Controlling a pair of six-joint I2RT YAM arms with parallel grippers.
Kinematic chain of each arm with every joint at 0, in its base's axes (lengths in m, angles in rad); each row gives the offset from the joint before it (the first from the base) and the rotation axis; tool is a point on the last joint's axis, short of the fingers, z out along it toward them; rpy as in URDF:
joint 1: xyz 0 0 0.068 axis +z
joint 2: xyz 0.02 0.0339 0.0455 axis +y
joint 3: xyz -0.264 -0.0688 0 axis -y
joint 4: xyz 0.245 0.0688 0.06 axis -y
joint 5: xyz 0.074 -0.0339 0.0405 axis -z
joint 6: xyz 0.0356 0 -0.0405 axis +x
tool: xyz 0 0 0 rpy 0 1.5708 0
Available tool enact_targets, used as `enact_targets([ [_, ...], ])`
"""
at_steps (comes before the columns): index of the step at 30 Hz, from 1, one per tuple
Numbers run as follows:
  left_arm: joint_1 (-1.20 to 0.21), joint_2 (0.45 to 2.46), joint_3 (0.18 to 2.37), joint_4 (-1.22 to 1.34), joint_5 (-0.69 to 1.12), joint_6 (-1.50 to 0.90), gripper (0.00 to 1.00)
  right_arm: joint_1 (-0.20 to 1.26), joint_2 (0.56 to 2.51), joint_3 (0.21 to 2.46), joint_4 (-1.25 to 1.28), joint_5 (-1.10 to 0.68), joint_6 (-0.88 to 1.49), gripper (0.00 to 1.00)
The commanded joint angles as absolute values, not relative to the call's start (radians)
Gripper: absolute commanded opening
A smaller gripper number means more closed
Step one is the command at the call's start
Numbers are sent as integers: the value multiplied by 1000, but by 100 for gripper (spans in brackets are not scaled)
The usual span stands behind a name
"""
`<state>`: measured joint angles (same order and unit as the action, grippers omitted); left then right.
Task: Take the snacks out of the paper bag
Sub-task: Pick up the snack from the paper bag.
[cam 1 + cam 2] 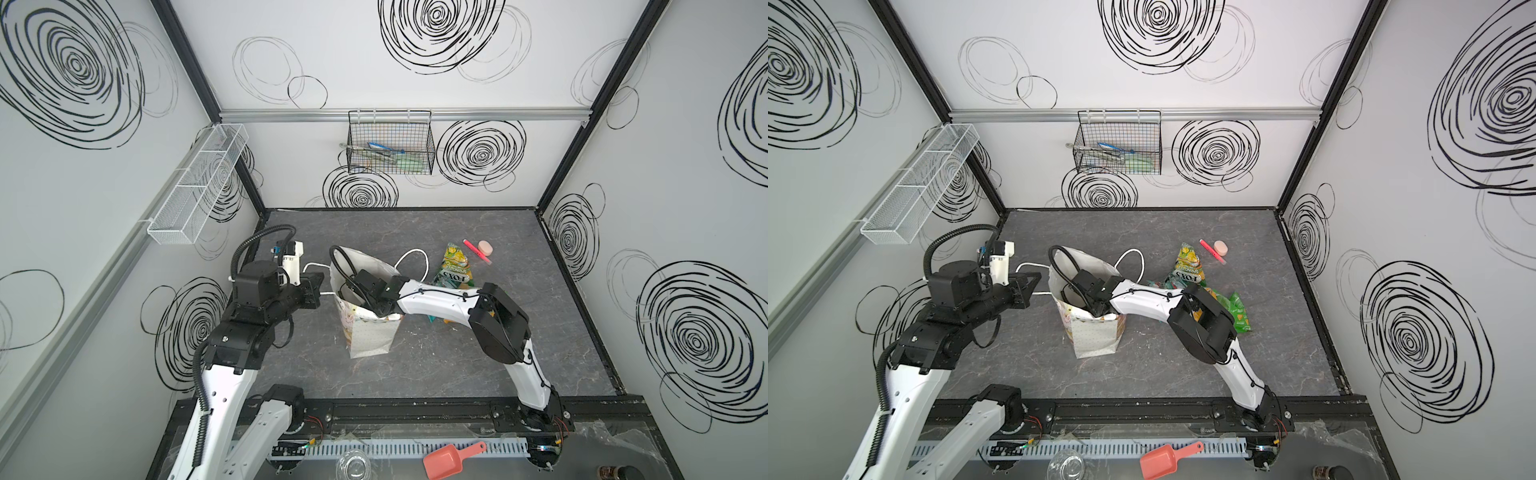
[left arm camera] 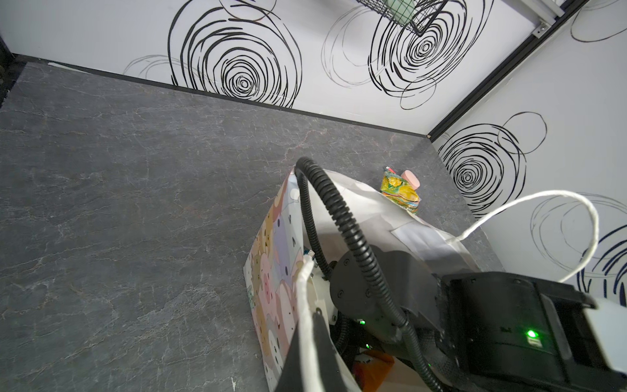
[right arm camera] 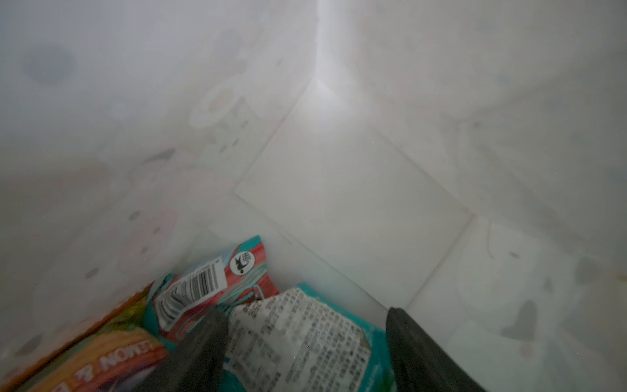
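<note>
Nearest, the left jaws are clenched on the paper bag's [image 1: 371, 337] cord handle [image 2: 307, 305], apparently to keep it upright and its mouth wide for the right arm reaching deep inside. There the right jaws stand released, straddling a teal-white packet [image 3: 305, 339] among others on the bag's floor. Beyond, a FOX'S packet [image 1: 451, 279] and a yellow packet [image 1: 456, 255] lie on the surface [image 1: 457, 365] — clear of the bag.

A dark grey, marble-veined desk [image 1: 457, 365] holds a red pen [image 1: 477, 252] just beside a pink oval block [image 1: 485, 248]. A black wire basket [image 1: 390, 143] hangs on the back wall and a white mesh tray [image 1: 199, 185] on the side wall. At the near edge lies a salmon scoop [image 1: 449, 459] — a clear glass bowl [image 1: 353, 467] near it.
</note>
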<state>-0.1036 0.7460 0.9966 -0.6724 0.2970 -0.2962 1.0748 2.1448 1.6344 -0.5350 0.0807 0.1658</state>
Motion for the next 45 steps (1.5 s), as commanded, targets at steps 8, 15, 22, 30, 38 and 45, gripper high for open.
enact_targets([
  [8,-97,730,989,-620,312,-287,0,1089,2233,1627,-627,18,164,37],
  [15,-97,727,973,-608,318,-287,0,1088,2189,1680,-653,11,169,3],
  [22,-97,721,973,-608,323,-283,0,1086,2110,1746,-659,3,190,0],
  [30,-97,718,967,-606,326,-284,0,1077,2014,1780,-643,-11,220,0],
  [38,-98,718,969,-605,330,-285,0,1046,1924,1782,-604,-34,256,0],
  [45,-98,716,965,-602,331,-286,0,1025,1842,1768,-551,-61,267,0],
])
